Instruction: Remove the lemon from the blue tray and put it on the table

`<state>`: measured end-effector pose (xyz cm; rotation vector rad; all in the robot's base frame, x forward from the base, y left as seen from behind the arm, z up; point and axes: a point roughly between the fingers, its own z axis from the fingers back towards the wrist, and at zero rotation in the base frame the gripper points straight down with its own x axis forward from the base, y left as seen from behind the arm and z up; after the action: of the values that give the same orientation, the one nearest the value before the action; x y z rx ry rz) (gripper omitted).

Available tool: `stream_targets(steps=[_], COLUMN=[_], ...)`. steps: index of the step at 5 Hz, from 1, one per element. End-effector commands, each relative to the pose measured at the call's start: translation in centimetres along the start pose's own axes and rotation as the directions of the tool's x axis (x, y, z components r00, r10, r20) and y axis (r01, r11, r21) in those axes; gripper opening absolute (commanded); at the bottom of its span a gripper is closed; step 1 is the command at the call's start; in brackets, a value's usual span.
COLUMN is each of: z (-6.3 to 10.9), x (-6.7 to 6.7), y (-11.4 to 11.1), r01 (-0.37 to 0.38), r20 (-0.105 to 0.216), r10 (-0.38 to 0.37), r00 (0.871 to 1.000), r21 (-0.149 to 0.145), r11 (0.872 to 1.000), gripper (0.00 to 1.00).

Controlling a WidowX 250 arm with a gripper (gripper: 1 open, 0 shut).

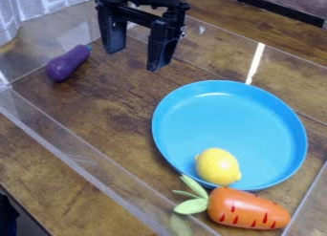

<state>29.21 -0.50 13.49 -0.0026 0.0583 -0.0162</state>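
Reach not yet begun: the wide-open, empty pincer at upper centre must travel down-right to the lemon on the tray.

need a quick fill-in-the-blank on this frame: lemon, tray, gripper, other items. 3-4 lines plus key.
1. The lemon lies on the ____ tray, near its front rim.
2. The gripper hangs over the table with its jaws ____, holding nothing.
3. The purple eggplant lies on the table to the ____ of the gripper in the picture.
4. The ____ with green leaves lies just outside the tray, by the lemon.

Missing words: blue; open; left; carrot
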Motion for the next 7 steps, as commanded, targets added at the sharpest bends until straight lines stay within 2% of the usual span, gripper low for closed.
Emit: stream_targets(steps=[1,4,6,7], z=[-0.6,-4.4,-8.6,-8.8], x=[-0.1,-1.1,-0.8,-0.6], y=[-0.5,-9.3,-12.4,-13.1], r01=[0.008,0.135,0.168,0.174], r20=[-0.013,0.006,0.013,0.021], r10=[-0.008,-0.135,-0.168,-0.175], r00=[1.0,0.991,0.986,0.984], r21=[-0.002,-0.001,0.026,0.027], r11=[1.0,0.991,0.985,0.984], gripper=[1.0,1.0,1.0,1.0])
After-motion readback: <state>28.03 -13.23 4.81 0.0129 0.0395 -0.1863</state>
